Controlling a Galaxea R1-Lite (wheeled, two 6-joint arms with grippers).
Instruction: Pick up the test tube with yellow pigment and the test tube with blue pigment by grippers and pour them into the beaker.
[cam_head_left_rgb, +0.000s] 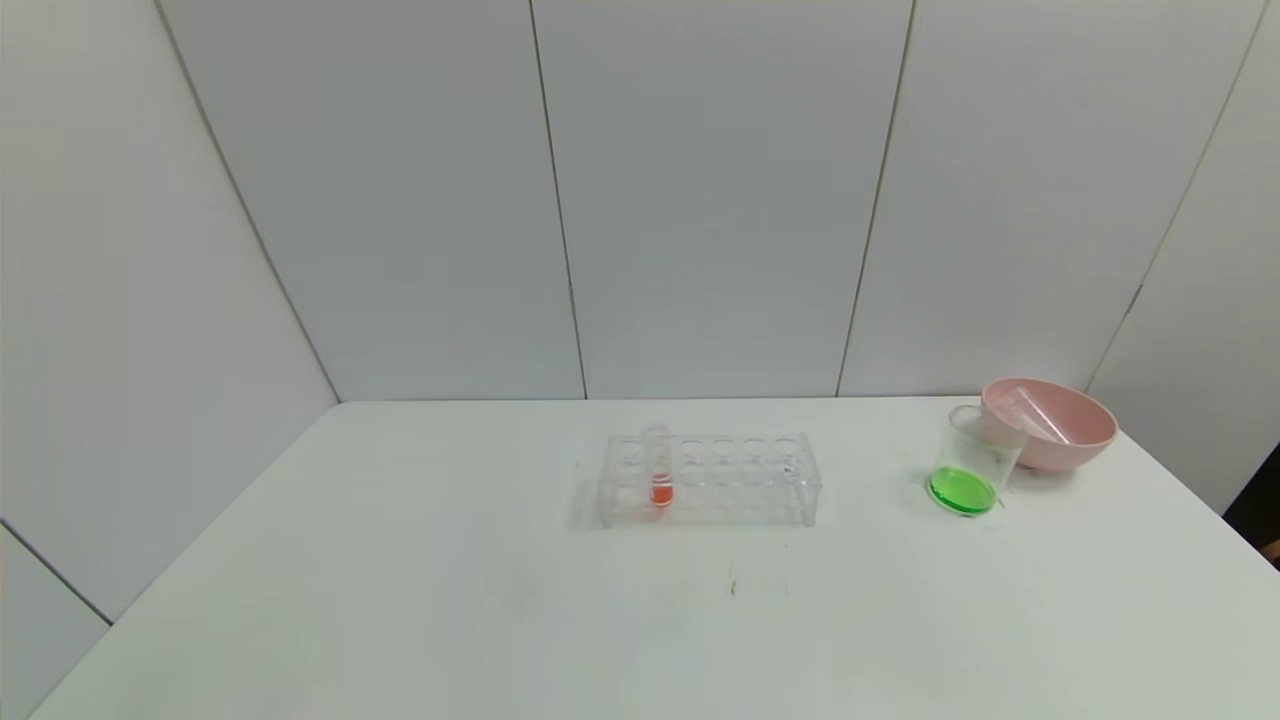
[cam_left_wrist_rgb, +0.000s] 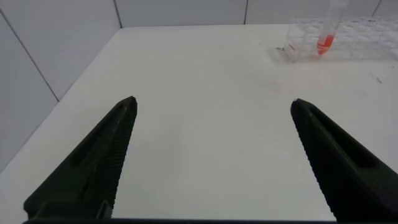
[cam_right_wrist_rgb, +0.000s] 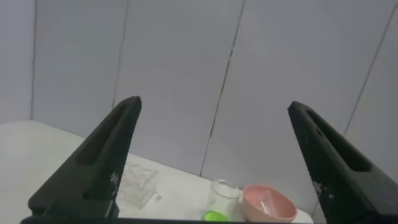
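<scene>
You're looking at a finished pour: beaker (cam_head_left_rgb: 968, 470) is holding green liquid beside the pink bowl (cam_head_left_rgb: 1060, 425). Left gripper (cam_left_wrist_rgb: 211, 112) and right gripper (cam_right_wrist_rgb: 214, 112) are hanging wide open, empty. Yellow and blue tubes aren't showing in the rack (cam_head_left_rgb: 710, 480).

Three cameras: one high over the near edge, one on each wrist.

The head view looks forward and down from the near edge of the bench (cam_head_left_rgb: 400, 600) to the back wall, taking in the rack (cam_head_left_rgb: 710, 480) mid-bench and the beaker (cam_head_left_rgb: 968, 470) and bowl (cam_head_left_rgb: 1050, 422) by the far right corner. The left wrist view sits low and close over the left side, looking out between its gripper (cam_left_wrist_rgb: 211, 109) fingers across the top toward the rack (cam_left_wrist_rgb: 348, 40). The right wrist view is held higher and farther back, facing the back wall past its gripper (cam_right_wrist_rgb: 214, 106), with rack (cam_right_wrist_rgb: 138, 183), beaker (cam_right_wrist_rgb: 221, 202) and bowl (cam_right_wrist_rgb: 268, 204) small below. All three share the rack.
</scene>
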